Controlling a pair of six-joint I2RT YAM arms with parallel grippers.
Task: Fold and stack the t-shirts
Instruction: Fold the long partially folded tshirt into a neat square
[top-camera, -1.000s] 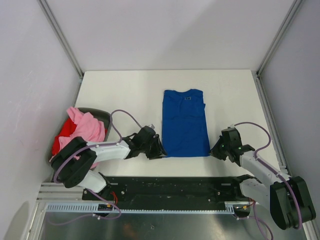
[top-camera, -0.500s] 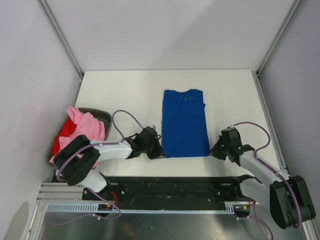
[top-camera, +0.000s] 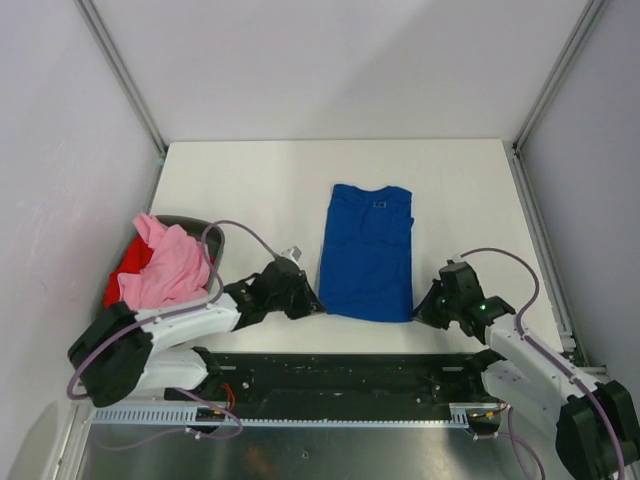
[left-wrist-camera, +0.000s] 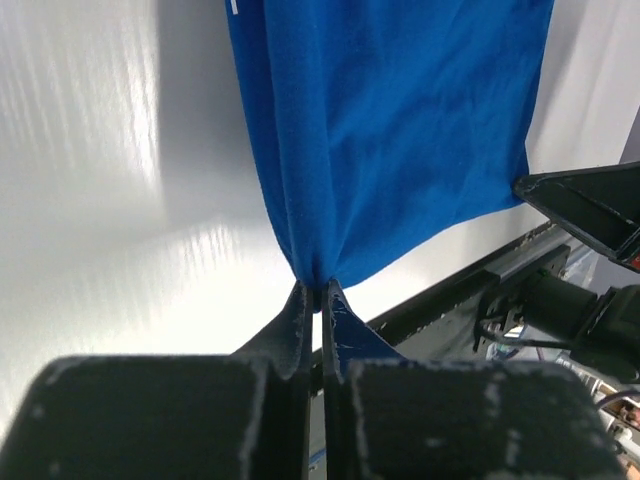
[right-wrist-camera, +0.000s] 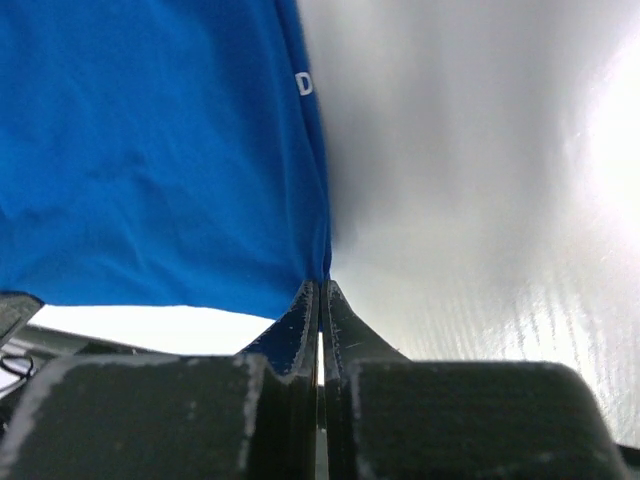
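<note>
A royal blue t-shirt (top-camera: 367, 250) lies folded into a long strip on the white table, collar at the far end. My left gripper (top-camera: 316, 309) is shut on its near left corner, the cloth (left-wrist-camera: 380, 130) bunching between the tips (left-wrist-camera: 319, 288). My right gripper (top-camera: 420, 307) is shut on the near right corner, where the blue hem (right-wrist-camera: 150, 150) meets the jaws (right-wrist-camera: 321, 283). The near edge hangs slightly lifted off the table. A light pink t-shirt (top-camera: 165, 265) lies crumpled over a red t-shirt (top-camera: 120, 285) in a dark bin at the left.
The dark bin (top-camera: 198, 228) sits at the table's left edge beside the left arm. A black rail (top-camera: 350, 375) runs along the near edge between the arm bases. White walls and metal posts (top-camera: 120, 70) enclose the table (top-camera: 250, 190).
Both grippers have closed on the blue t-shirt's near corners and raised the hem a little. The shirt's near edge has shifted slightly and the left gripper has risen.
</note>
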